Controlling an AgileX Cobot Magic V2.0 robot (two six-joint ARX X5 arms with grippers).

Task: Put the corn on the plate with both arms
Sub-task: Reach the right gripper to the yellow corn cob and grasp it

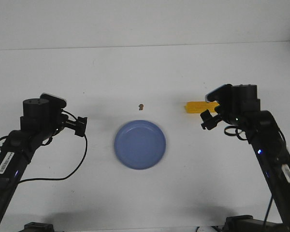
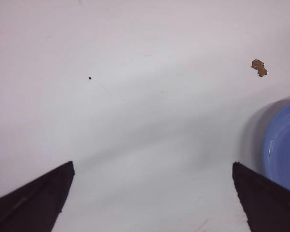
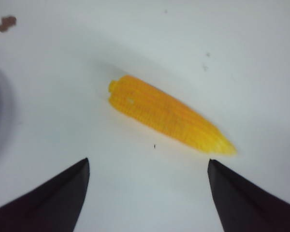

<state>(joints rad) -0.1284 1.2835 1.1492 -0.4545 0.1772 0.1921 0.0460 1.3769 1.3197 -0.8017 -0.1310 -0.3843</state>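
Your right gripper (image 1: 207,119) is spread wide and holds nothing. In its wrist view the two dark fingers (image 3: 53,198) sit far apart with bare white table (image 1: 145,72) between them, and neither touches the corn (image 3: 169,115). The corn lies flat on the table well below the fingertips, at a slant across the gap, its blunt end toward one finger and its pointed tip toward the other. From the front, the corn (image 1: 197,107) shows as a yellow block partly hidden behind the right arm's wrist, to the right of the plate (image 1: 140,144) and a little farther back on the table.

Your left gripper (image 1: 80,126) is also spread wide and holds nothing. Its wrist view shows both fingers (image 2: 34,203) well apart over bare table, with the blue edge of the plate (image 2: 285,145) just beside one fingertip.

The blue plate sits between the two arms, near the middle of the table, with nothing on it. It is apart from the corn and from both grippers. A small brown scrap (image 1: 141,106) lies on the table just behind the plate, between it and the corn's side of the table; it also shows in both wrist views. A loose black cable (image 1: 79,154) loops down from the left arm, stopping short of the plate.
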